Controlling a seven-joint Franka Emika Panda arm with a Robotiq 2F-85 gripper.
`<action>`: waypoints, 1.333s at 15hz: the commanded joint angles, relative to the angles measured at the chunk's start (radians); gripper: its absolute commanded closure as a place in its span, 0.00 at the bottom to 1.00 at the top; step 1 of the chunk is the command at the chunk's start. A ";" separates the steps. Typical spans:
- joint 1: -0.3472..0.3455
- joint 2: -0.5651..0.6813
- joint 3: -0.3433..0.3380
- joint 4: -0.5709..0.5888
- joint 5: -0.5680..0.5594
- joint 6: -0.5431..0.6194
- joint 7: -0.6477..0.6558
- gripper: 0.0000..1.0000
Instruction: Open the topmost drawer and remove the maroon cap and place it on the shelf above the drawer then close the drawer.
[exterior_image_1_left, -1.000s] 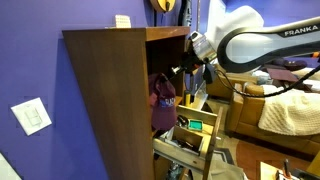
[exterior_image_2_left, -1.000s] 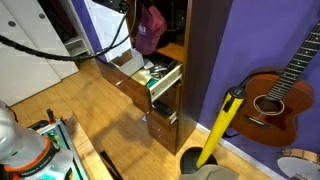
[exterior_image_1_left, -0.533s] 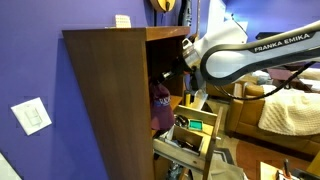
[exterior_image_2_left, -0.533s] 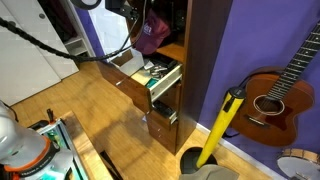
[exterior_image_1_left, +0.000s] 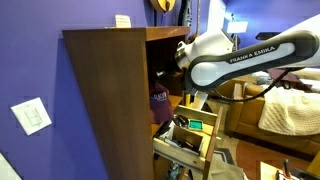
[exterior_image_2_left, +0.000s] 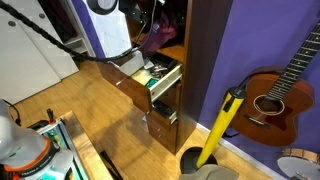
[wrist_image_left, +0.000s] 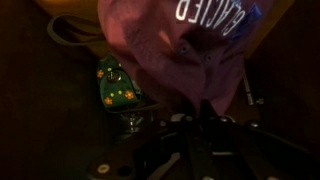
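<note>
So the cap (exterior_image_2_left: 157, 38) is up in the cabinet's (exterior_image_1_left: 110, 100) open compartment, hanging from the gripper (wrist_image_left: 200, 110) just over the front edge of the shelf (exterior_image_2_left: 172, 52). Can't tell if it touches. Right under that the topmost drawer (exterior_image_2_left: 165, 82) sticks way out with clutter in it, and a lower drawer (exterior_image_2_left: 160, 122) pokes out a bit beneath. A small box (exterior_image_1_left: 122, 20) sits on the cabinet's top. A pole (exterior_image_2_left: 222, 125) leans between the cabinet and a guitar (exterior_image_2_left: 272, 100) by the wall.

High beside the cabinet (exterior_image_1_left: 108, 100), an exterior view faces its side; an exterior view looks down on the cabinet (exterior_image_2_left: 196, 60) from farther away — both share the topmost drawer (exterior_image_1_left: 195, 128) (exterior_image_2_left: 152, 74). Wrist view: close against the maroon cap (wrist_image_left: 190, 45).
</note>
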 joint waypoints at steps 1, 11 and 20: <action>-0.074 0.050 0.051 0.043 -0.114 0.015 0.157 0.97; -0.145 0.055 0.101 0.077 -0.308 -0.040 0.488 0.40; -0.118 -0.035 0.091 0.053 -0.205 -0.185 0.403 0.00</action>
